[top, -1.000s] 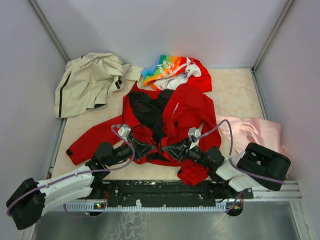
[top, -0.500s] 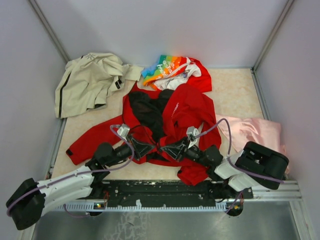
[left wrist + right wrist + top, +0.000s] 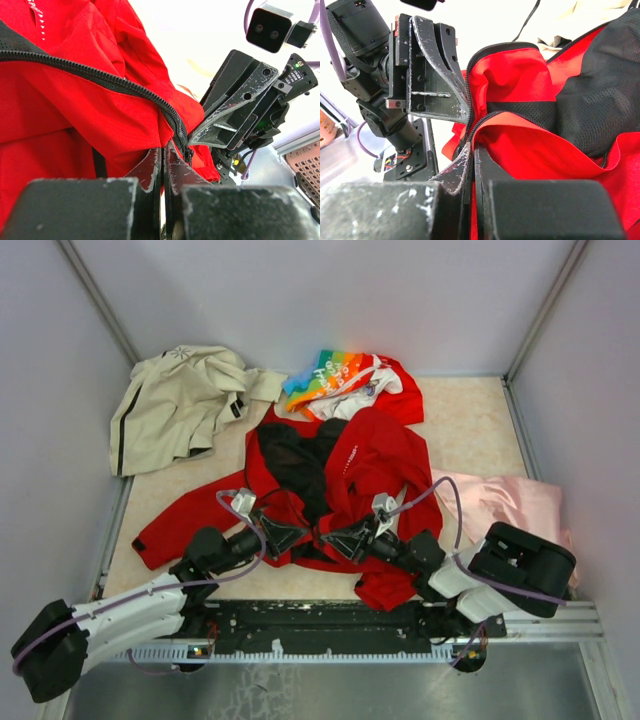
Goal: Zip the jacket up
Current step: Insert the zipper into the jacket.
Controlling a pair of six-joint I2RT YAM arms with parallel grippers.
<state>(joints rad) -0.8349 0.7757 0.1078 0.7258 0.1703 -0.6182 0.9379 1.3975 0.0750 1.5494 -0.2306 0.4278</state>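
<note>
Nearest, at the near edge of the table [image 3: 470, 425]: left gripper [image 3: 303, 538], fingers pressed together, pinching the lower end of one dark zipper edge [image 3: 100, 77] of the jacket [image 3: 372, 455]. Tip to tip with it, right gripper [image 3: 330, 538], likewise clamped flat, pinching the opposite zipper side at the red hem. Behind both, jacket spread open mid-table, black mesh lining [image 3: 300, 465] upward, one sleeve reaching left, hem bunched toward the right arm. Just beside it on the right, pink cloth [image 3: 510, 502]. Farther back, rainbow-and-white printed garment [image 3: 345, 380] against the collar; beige jacket [image 3: 175, 405] in the far left corner.
</note>
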